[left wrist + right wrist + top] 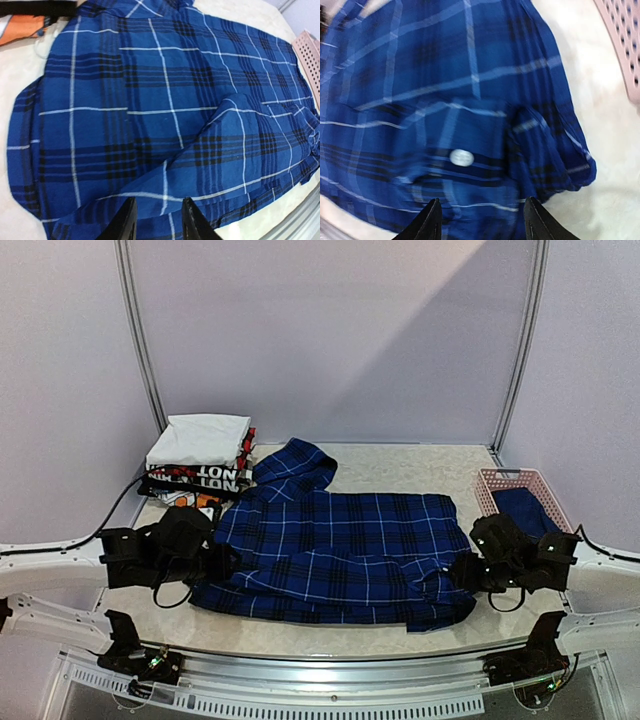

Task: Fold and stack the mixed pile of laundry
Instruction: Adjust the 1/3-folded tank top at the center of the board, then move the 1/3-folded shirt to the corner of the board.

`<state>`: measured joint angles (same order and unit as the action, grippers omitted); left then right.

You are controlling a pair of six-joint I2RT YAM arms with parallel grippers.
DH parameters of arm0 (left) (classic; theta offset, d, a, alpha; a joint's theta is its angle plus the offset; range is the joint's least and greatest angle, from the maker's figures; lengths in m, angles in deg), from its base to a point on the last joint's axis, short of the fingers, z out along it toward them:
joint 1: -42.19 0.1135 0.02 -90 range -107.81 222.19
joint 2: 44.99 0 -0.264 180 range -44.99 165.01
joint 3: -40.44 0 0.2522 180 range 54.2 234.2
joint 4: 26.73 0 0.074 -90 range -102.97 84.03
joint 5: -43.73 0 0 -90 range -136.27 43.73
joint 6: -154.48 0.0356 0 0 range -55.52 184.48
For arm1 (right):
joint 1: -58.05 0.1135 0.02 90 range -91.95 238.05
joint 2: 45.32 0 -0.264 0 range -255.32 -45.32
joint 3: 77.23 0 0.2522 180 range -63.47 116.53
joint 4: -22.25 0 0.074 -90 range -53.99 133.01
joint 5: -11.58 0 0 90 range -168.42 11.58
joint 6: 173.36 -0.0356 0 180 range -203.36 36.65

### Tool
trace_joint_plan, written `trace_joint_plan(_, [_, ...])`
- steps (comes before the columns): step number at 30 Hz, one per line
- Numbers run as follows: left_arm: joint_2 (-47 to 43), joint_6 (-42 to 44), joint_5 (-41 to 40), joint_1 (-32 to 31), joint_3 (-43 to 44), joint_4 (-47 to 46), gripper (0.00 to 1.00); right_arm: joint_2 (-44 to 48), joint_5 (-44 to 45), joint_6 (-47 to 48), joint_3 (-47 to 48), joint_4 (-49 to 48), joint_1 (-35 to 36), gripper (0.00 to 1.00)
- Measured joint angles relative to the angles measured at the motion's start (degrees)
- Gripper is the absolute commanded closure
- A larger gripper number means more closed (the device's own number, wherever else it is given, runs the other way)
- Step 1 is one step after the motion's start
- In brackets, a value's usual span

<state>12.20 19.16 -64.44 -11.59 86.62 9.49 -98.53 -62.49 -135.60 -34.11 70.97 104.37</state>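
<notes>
The dark-blue plaid shirt lies spread flat across the middle of the table, its collar end toward the left. My left gripper sits low at the shirt's left edge. In the left wrist view it is open a little, with a folded flap of plaid lying between and below the fingers. My right gripper hovers over the shirt's rumpled near-right corner. It is partly open above the cloth, near a small white button. A navy garment lies in the basket.
A pink lattice basket stands at the right, also in the wrist views. A stack of folded white and black red-lettered garments sits at the back left. Metal frame posts flank the table.
</notes>
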Motion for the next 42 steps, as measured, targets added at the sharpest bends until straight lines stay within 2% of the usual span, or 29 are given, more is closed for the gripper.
trace_joint_plan(6, [13.4,2.4,3.1,-0.7,4.5,-6.4,0.73,1.6,-1.9,3.7,6.3,0.6,0.0,0.45])
trace_joint_plan(12, [24.1,3.4,5.3,-0.8,7.0,-11.0,0.73,-3.5,-7.4,7.7,6.9,-7.4,0.0,0.54])
trace_joint_plan(16, [26.8,3.5,5.1,-0.8,6.8,-12.2,0.73,-11.0,-8.6,8.7,6.9,-12.2,0.0,0.63])
trace_joint_plan(20, [28.7,3.4,4.3,-0.8,5.2,-13.9,0.73,-20.0,-9.2,9.2,6.9,-15.1,0.0,0.65])
trace_joint_plan(24, [31.5,3.1,3.6,-0.9,3.2,-16.3,0.74,-24.3,-9.0,9.4,6.4,-17.2,0.0,0.66])
trace_joint_plan(29, [32.6,2.6,2.8,-1.0,2.5,-20.7,0.74,-27.5,-8.7,9.2,3.9,-19.6,0.0,0.68])
trace_joint_plan(35, [32.5,1.2,1.8,-2.1,0.5,-24.6,0.74,-27.0,-8.5,6.8,1.4,-24.7,0.5,0.67])
trace_joint_plan(42, [31.1,-2.3,0.3,-10.5,-0.1,-22.4,0.73,-23.6,-4.9,1.4,-0.4,-21.7,7.0,0.63])
